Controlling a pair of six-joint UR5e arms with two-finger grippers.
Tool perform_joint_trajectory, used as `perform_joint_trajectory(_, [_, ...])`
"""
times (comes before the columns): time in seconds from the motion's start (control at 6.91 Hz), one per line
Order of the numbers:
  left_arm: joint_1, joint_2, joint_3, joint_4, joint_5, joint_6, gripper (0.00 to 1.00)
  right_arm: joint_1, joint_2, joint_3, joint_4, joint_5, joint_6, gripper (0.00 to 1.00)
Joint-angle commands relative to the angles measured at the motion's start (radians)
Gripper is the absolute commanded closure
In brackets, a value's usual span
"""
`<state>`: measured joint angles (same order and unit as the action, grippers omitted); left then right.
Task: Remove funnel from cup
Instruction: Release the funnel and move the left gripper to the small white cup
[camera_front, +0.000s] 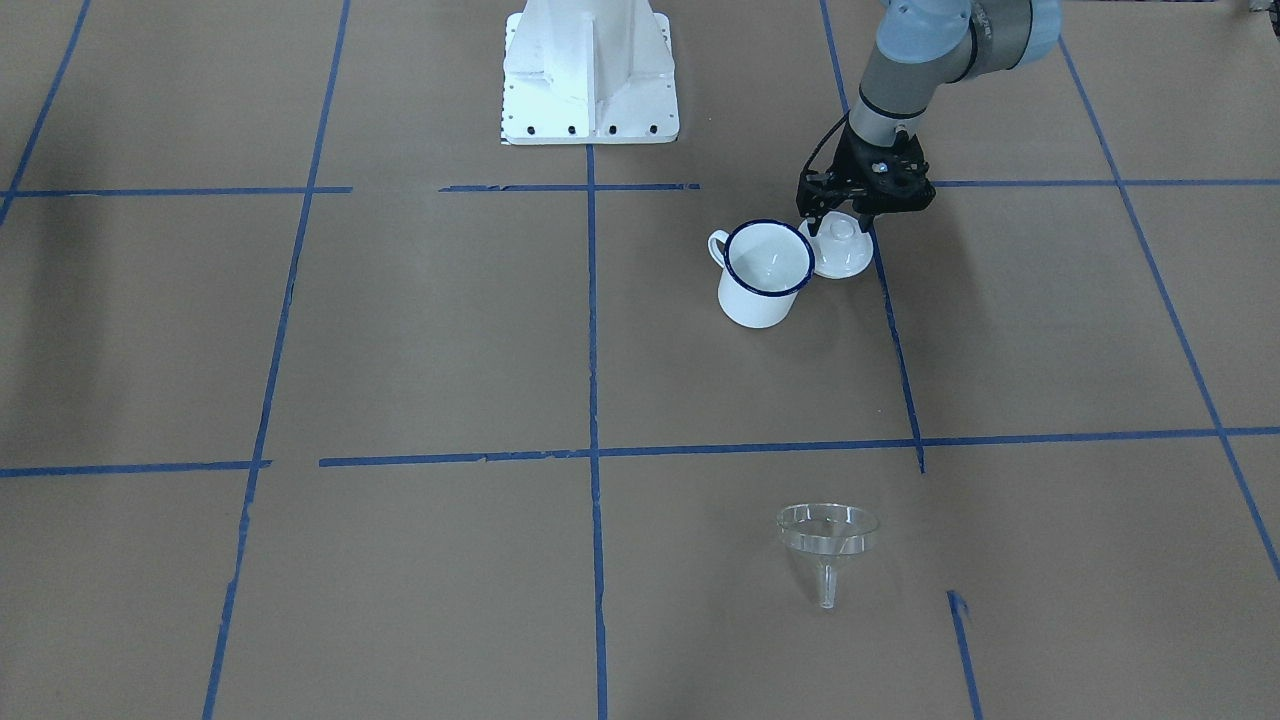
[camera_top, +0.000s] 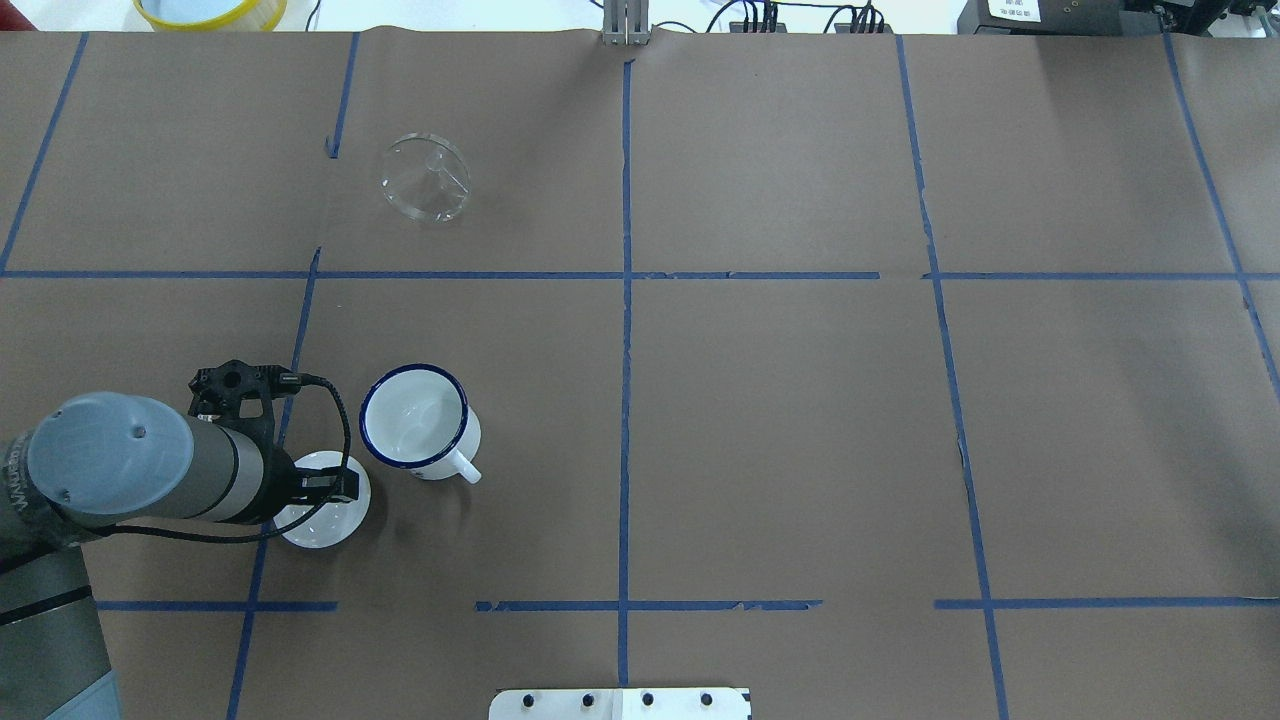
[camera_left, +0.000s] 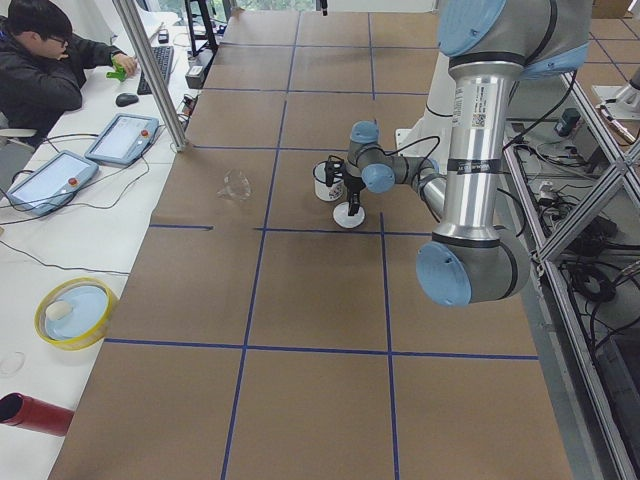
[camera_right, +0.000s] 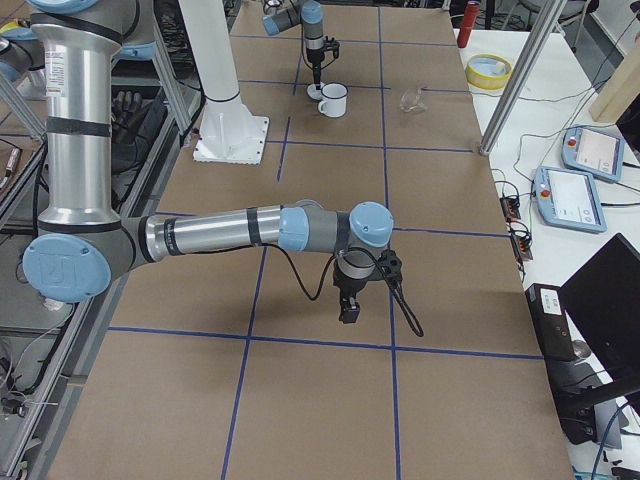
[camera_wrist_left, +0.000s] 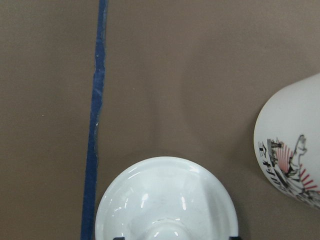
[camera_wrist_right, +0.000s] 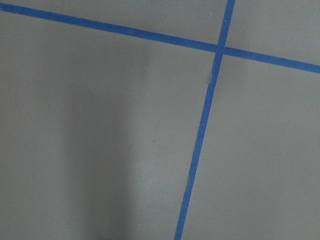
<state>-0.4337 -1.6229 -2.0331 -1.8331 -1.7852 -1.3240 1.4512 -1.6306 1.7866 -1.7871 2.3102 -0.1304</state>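
Hidden or cut off: the right arm (camera_right: 220, 232) appears only in the exterior right view, low over the brown worktop (camera_front: 400, 330) and well apart from the task items. I cannot tell from there whether the right hand (camera_right: 350, 308) is spread or pressed together; its wrist camera shows only paper and blue tape. In the overhead view the left arm (camera_top: 110, 470) covers most of its own hand. The left wrist view cuts the cup (camera_front: 765, 275) to a slice of printed wall at 3 o'clock and the white lid (camera_front: 838, 248) at the bottom edge.

Position: the funnel (camera_front: 828, 535) is out of the cup and lies on the worktop. In the overhead view it is at about 1 o'clock from the left hand (camera_front: 838, 225) and well apart from it. I cannot tell exactly how the funnel rests. The cup stands upright, just beside the lid, at 2 o'clock from it overhead.

Pose: the left arm reaches in with its hand pointing straight down over the lid. The fingers are spread, one on each side of the knob, pinching nothing.
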Motion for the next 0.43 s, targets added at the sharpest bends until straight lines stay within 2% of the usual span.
perform_joint_trajectory(0.0, [0.000,0.001,0.008,0.000,0.001,0.002,0.33,0.000,0.000,0.000,0.000,0.000,0.000,0.00])
perform_joint_trajectory(0.14, [-0.002,0.001,0.007,0.000,0.000,0.002,0.47,0.000,0.000,-0.001,0.000,0.000,0.000,0.00])
perform_joint_trajectory(0.29, [-0.002,-0.003,0.002,0.000,0.000,0.000,0.68,0.000,0.000,-0.001,0.000,0.000,0.000,0.00])
